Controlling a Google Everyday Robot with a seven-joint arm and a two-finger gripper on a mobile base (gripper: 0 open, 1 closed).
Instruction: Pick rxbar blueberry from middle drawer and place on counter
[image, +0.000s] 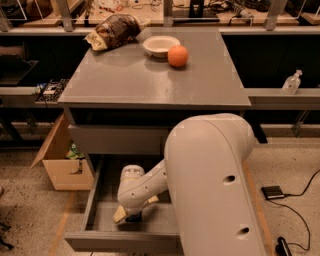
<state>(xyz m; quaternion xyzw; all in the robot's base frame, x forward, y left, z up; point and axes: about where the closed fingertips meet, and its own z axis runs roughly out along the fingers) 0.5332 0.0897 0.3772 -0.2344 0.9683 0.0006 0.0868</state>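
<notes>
The middle drawer (92, 200) is pulled open at the bottom of the grey cabinet. My gripper (127, 215) reaches down into it, low over the drawer floor on its left half, with the white wrist just above. A small dark-blue patch (134, 218) shows right under the gripper and looks like the rxbar blueberry; most of it is hidden by the gripper. The counter (150, 80) is the cabinet's flat grey top, above and behind the drawer. My large white arm housing (215, 185) covers the drawer's right half.
On the counter's far edge lie a brown-and-yellow snack bag (112, 31), a white bowl (160, 45) and an orange (177, 55). An open cardboard box (60, 162) stands on the floor left of the cabinet. A bottle (291, 82) stands on the right shelf. Cables lie on the floor at the right.
</notes>
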